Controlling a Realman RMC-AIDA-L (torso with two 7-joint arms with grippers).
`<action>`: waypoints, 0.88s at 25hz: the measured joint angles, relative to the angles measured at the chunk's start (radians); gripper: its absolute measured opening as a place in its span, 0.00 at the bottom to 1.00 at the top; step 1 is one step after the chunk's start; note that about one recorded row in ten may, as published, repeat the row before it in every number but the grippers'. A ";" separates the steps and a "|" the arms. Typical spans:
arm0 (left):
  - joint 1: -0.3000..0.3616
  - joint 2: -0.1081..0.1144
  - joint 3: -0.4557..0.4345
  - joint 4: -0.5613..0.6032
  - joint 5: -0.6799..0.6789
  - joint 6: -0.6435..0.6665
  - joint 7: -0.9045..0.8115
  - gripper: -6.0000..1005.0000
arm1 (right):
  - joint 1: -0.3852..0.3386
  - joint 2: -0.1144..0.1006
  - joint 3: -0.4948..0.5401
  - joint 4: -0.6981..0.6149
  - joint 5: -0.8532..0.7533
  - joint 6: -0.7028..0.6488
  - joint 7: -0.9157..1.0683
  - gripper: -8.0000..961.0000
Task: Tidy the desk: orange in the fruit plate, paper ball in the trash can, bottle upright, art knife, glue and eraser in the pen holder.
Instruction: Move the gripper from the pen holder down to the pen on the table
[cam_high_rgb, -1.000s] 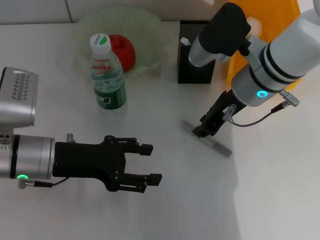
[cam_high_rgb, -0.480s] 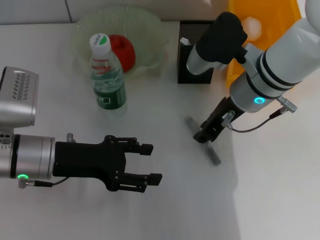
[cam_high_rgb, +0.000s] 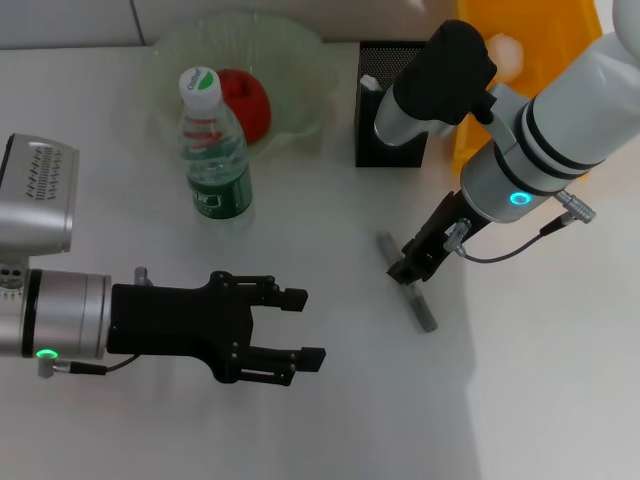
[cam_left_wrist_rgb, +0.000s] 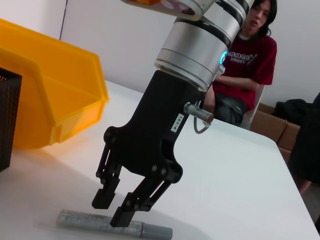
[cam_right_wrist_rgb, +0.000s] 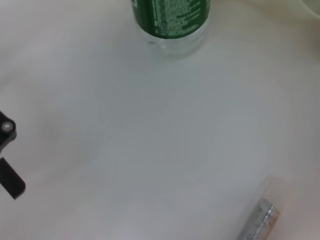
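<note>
A slim grey stick (cam_high_rgb: 407, 282), art knife or glue, lies flat on the white desk (cam_high_rgb: 330, 420). My right gripper (cam_high_rgb: 408, 272) is down over its middle. In the left wrist view that gripper (cam_left_wrist_rgb: 111, 212) is open, with one finger on each side of the stick (cam_left_wrist_rgb: 85, 221). The bottle (cam_high_rgb: 214, 150) stands upright in front of the fruit plate (cam_high_rgb: 300, 55), which holds the orange (cam_high_rgb: 247, 101). A pale lump (cam_high_rgb: 505, 48) shows inside the trash can (cam_high_rgb: 540, 40). The pen holder (cam_high_rgb: 385, 125) stands beside the can. My left gripper (cam_high_rgb: 308, 326) hovers open and holds nothing at the front left.
The pen holder has a white object (cam_high_rgb: 372, 87) standing at its near corner. In the right wrist view the bottle's base (cam_right_wrist_rgb: 170, 20) and one end of the stick (cam_right_wrist_rgb: 257, 225) show. A seated person (cam_left_wrist_rgb: 245, 65) is beyond the table's far edge.
The grey stick has swung round under my right gripper, from lying crosswise to pointing more toward the front edge. The gripper shifted slightly with it. The left arm has not moved.
</note>
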 joint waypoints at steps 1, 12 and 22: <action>0.000 0.000 0.000 -0.001 0.000 0.000 0.000 0.77 | 0.000 0.000 0.000 0.002 0.000 0.001 0.000 0.31; 0.000 -0.002 0.000 -0.009 0.000 0.000 0.008 0.77 | 0.001 0.002 -0.001 0.019 0.002 0.015 0.005 0.29; 0.000 -0.002 0.000 -0.009 0.000 0.000 0.010 0.77 | 0.020 0.002 -0.010 0.057 0.002 0.027 0.015 0.28</action>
